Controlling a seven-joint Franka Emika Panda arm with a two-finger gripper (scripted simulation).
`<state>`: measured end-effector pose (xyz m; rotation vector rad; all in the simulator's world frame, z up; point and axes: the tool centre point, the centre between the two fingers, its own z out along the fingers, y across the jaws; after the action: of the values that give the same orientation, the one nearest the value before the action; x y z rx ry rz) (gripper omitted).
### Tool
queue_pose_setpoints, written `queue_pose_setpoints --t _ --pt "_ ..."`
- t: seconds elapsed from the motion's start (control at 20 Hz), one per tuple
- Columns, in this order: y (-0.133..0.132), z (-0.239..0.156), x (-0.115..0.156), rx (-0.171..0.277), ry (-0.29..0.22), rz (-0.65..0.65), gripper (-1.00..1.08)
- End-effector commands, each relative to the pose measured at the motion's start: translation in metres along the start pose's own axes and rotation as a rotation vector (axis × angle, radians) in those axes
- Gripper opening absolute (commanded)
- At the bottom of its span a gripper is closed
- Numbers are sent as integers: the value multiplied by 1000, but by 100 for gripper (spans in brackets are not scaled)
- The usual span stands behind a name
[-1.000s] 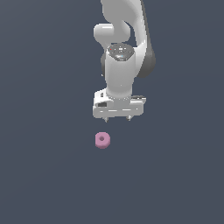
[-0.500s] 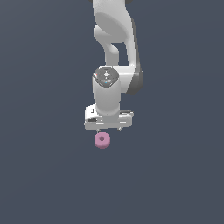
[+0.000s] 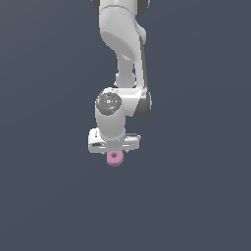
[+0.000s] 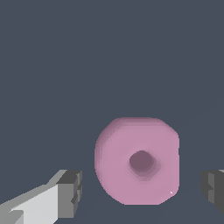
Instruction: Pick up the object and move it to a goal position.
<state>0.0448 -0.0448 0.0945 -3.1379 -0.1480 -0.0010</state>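
The arm reaches straight down, its hand (image 4: 140,190) low with fingers (image 4: 70,193) spread wide apart.

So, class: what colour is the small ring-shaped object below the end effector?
Pink, matte object; clearest in the wrist view.

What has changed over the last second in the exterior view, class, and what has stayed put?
The arm swung toward the exterior view's left and came down, so the gripper now sits right over the pink ring. In the wrist view its fingers stand open on either side of the ring, with gaps showing, so nothing is gripped yet. The ring itself has not moved.
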Motion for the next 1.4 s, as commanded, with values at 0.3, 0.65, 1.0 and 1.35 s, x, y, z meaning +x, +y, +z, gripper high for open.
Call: queue_pose_setpoints --t 0.3,0.65,1.0,1.35 --pt "2 9 0 0 -1 -1 100" --pt "2 42 -1 0 -1 -1 100" --pt "3 54 1 0 -1 -2 100" --pt "3 54 1 0 -1 -2 -100"
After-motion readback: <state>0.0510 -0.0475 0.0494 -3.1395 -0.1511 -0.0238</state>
